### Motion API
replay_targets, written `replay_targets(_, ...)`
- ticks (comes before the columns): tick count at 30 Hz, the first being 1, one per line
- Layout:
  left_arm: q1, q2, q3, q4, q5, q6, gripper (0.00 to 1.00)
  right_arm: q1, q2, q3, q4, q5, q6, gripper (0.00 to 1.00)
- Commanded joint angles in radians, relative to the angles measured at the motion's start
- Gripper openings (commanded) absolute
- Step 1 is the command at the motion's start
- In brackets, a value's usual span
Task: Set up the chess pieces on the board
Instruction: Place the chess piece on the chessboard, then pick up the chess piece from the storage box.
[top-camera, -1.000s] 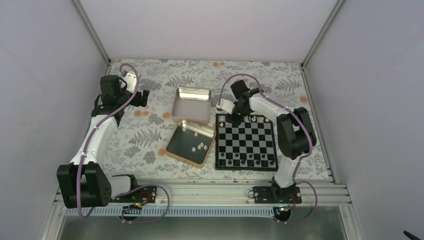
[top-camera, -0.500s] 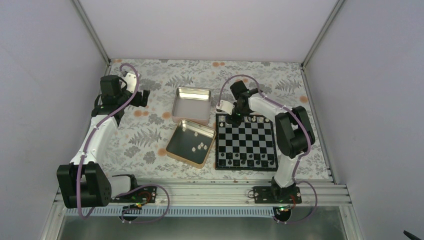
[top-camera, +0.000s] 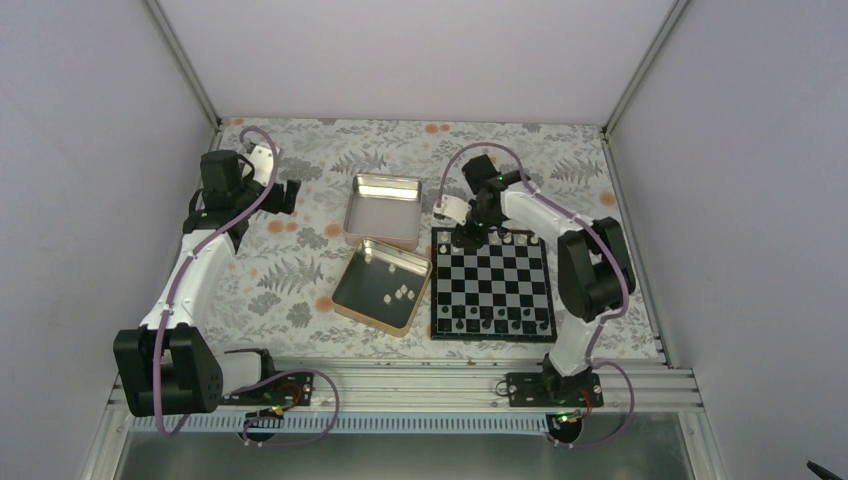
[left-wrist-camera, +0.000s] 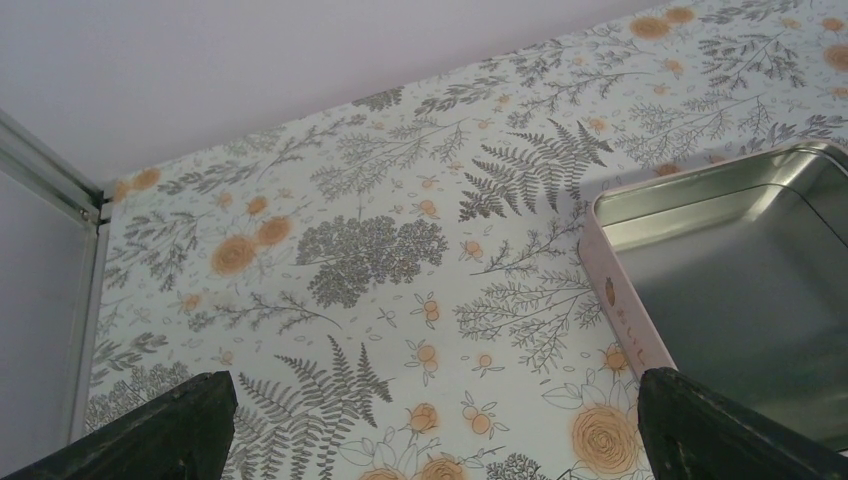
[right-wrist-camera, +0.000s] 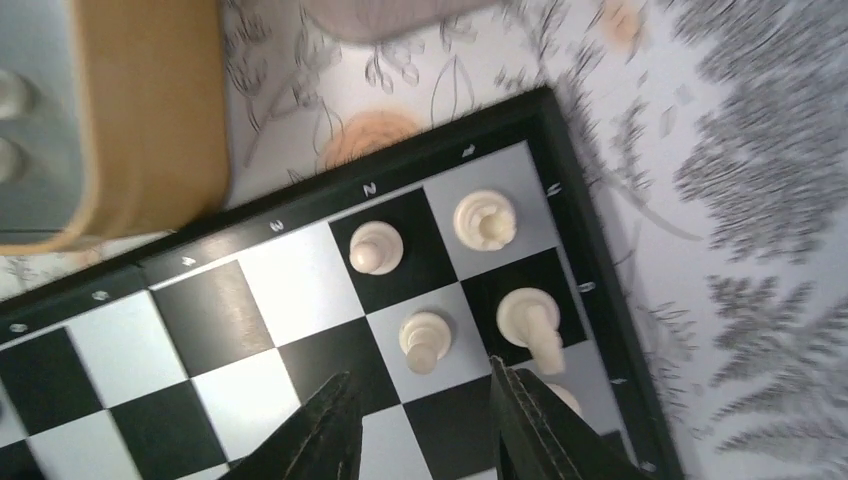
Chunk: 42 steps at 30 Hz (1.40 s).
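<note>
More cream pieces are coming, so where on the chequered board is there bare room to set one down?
The middle ranks of the black-and-silver chequered chessboard are bare, between the cream-white chess pieces along its far edge and the dark pieces along its near edge. The far left corner is crowded: four cream pieces by the right gripper.

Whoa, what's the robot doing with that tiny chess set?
It's setting up the board. The right gripper hangs open over the board's far left corner, where a few cream pieces stand. More cream pieces wait in the nearer tin beside the board. Dark pieces line the board's near edge. The left gripper is open and empty, off to the left of the far tin.
</note>
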Motion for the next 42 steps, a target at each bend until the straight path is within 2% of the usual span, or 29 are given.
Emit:
replay_targets(1,0.004,-0.003,0.007,-0.004,0.016,0.007,1.00,0.039,-0.112,0.090,-0.068,-0.008,0.012,0.36)
replay_targets(6,0.004,-0.006,0.008,-0.006,0.016,0.005,1.00,0.169,-0.107,0.229,-0.129,-0.003,0.038,0.36)
replay_targets(11,0.005,-0.009,0.004,-0.002,0.001,0.005,1.00,0.313,0.012,0.348,-0.127,0.031,0.049,0.35)
replay_targets(18,0.004,-0.011,0.005,-0.004,0.001,0.004,1.00,0.421,0.161,0.379,-0.038,0.030,0.047,0.32)
replay_targets(30,0.005,-0.012,0.004,-0.009,0.024,0.005,1.00,0.450,0.269,0.340,0.093,0.078,0.025,0.32)
replay_targets(42,0.004,-0.018,0.003,-0.008,0.023,0.004,1.00,0.470,0.334,0.380,0.108,0.107,0.021,0.33)
